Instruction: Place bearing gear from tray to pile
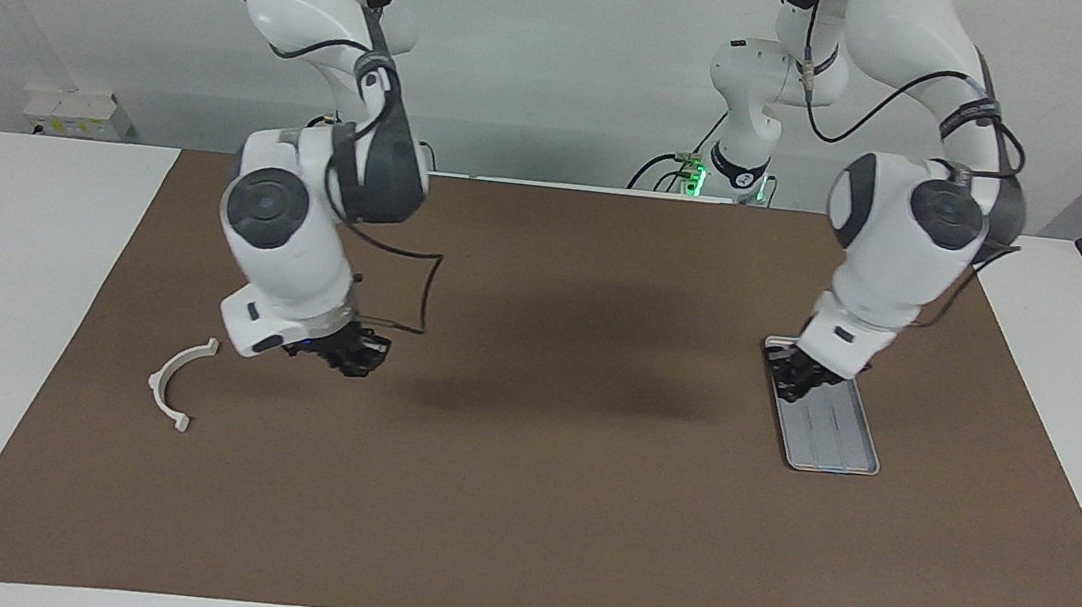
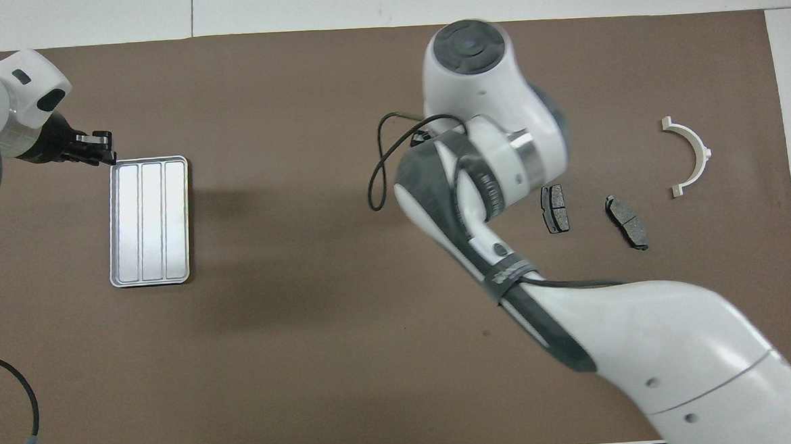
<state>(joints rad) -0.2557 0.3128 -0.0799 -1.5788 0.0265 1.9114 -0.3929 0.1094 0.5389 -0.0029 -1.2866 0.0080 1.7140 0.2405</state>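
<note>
The silver ridged tray [image 1: 834,435] [image 2: 148,221] lies on the brown mat toward the left arm's end of the table. Its floor looks bare, and no bearing gear shows in either view. My left gripper [image 1: 800,376] [image 2: 102,149] hangs well above the table by the tray's corner. The pile lies toward the right arm's end: a white half-ring bracket [image 1: 176,381] [image 2: 693,155] and two dark brake-pad pieces [image 2: 554,209] [image 2: 627,221]. The right arm hides the pads in the facing view. My right gripper [image 1: 350,352] hangs well above the mat beside the pile, and its own arm hides it in the overhead view.
The brown mat [image 1: 520,502] covers most of the white table. A black cable loop [image 1: 423,281] hangs from the right arm's wrist. Another cable [image 2: 13,418] lies at the mat's edge near the left arm's base.
</note>
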